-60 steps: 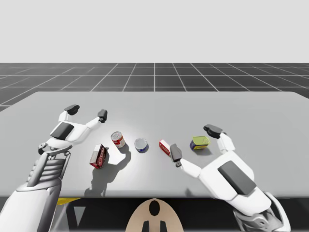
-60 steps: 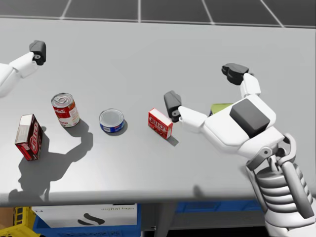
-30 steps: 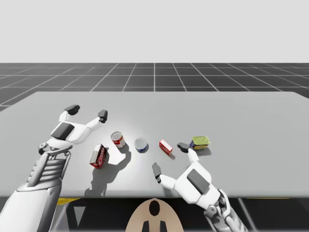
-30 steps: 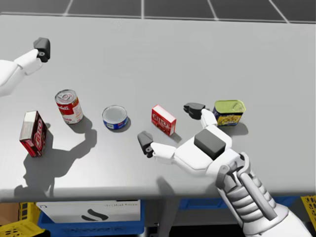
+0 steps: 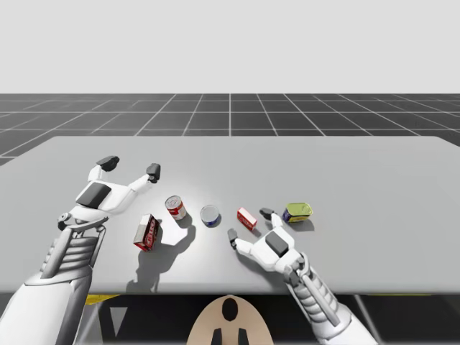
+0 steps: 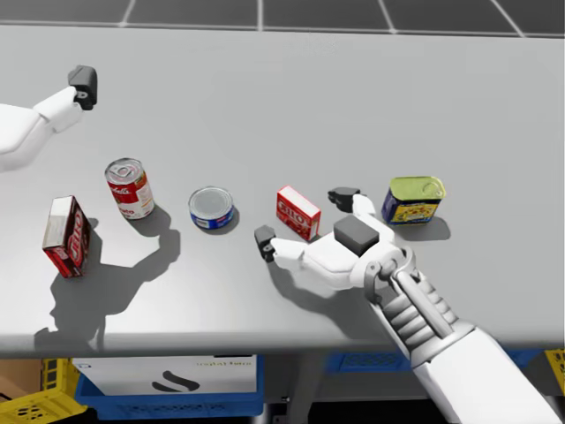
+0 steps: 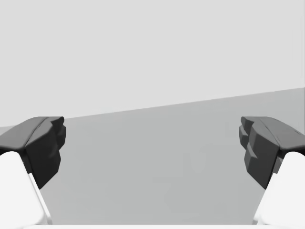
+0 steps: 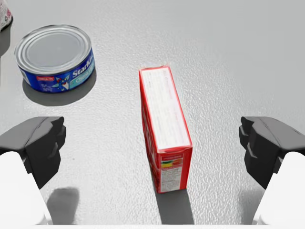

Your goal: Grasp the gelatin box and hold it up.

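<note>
The gelatin box (image 5: 246, 218) (image 6: 297, 212) is a small red box standing on its long narrow side on the grey table (image 5: 359, 172), near its middle. My right gripper (image 5: 249, 225) (image 6: 303, 219) is low over the table and open. In the right wrist view the gelatin box (image 8: 164, 126) lies lengthwise between the wide-spread fingers (image 8: 43, 145), touching neither. My left gripper (image 5: 130, 167) (image 7: 152, 143) hovers open at the left over bare table, holding nothing.
A flat blue can (image 5: 210, 215) (image 6: 212, 208) (image 8: 55, 57) sits just left of the gelatin box. Further left are a red-and-white can (image 5: 175, 208) (image 6: 130, 187) and a taller red box (image 5: 146, 232) (image 6: 68, 236). A blue tin with a yellow-green top (image 5: 298, 212) (image 6: 413, 200) stands to the right.
My right arm has drawn back toward the table's front edge and dropped low, bringing its open fingers to either side of the gelatin box. My head has turned slightly. The left arm has not moved.
</note>
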`<state>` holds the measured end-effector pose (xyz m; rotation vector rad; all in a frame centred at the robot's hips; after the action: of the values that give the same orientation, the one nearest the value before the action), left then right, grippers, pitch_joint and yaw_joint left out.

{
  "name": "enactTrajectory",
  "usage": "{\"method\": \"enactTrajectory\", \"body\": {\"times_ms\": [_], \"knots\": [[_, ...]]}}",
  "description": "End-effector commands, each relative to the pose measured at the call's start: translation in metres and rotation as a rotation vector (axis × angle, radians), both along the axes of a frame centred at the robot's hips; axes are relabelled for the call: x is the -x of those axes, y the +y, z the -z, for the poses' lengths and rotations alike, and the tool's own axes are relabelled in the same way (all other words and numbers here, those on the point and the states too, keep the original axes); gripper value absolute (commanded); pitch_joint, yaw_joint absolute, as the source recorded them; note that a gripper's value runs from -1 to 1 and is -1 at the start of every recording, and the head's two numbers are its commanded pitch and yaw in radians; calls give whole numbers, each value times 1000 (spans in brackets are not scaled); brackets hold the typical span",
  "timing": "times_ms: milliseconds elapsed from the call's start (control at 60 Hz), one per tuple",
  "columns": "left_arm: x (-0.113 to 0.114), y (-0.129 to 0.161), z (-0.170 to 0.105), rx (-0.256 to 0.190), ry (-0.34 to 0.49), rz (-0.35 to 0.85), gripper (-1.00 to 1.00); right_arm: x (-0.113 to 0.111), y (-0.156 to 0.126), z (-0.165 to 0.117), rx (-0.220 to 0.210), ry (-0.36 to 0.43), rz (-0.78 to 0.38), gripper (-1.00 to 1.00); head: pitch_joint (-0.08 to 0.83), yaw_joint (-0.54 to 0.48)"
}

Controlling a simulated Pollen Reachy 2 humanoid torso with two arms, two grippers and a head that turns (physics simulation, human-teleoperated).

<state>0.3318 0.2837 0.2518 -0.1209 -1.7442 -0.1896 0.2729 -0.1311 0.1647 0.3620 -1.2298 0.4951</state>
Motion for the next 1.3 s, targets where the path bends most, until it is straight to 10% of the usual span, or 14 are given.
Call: {"method": "enactTrajectory", "body": {"times_ms": [17, 117, 150, 183, 233, 483, 950, 1300], "knots": [[0, 0, 0, 1, 0, -1, -1000, -12, 20, 4, -37, 43, -10, -1000, 710, -53], [0, 0, 0, 2, 0, -3, -1000, -18, 24, 6, -21, 43, -28, -1000, 711, -55], [0, 0, 0, 3, -1, -4, -1000, -18, 24, 6, -20, 43, -28, -545, 710, -56], [0, 0, 0, 3, -2, -4, -1000, -18, 24, 4, -26, 50, -31, 591, 710, -54], [0, 0, 0, 2, -2, -4, -1000, -17, 24, 3, -29, 52, -37, 974, 710, -52], [0, 0, -1, 2, -3, -6, -1000, -16, 23, 5, -29, 59, -38, 1000, 671, -55], [0, -1, 2, 5, 0, -7, -1000, -10, 26, 0, -42, 27, -51, 1000, 325, -74], [0, 0, 1, 12, -1, -10, -1000, 10, 25, -88, -78, -180, -64, 1000, 315, -72]]}}
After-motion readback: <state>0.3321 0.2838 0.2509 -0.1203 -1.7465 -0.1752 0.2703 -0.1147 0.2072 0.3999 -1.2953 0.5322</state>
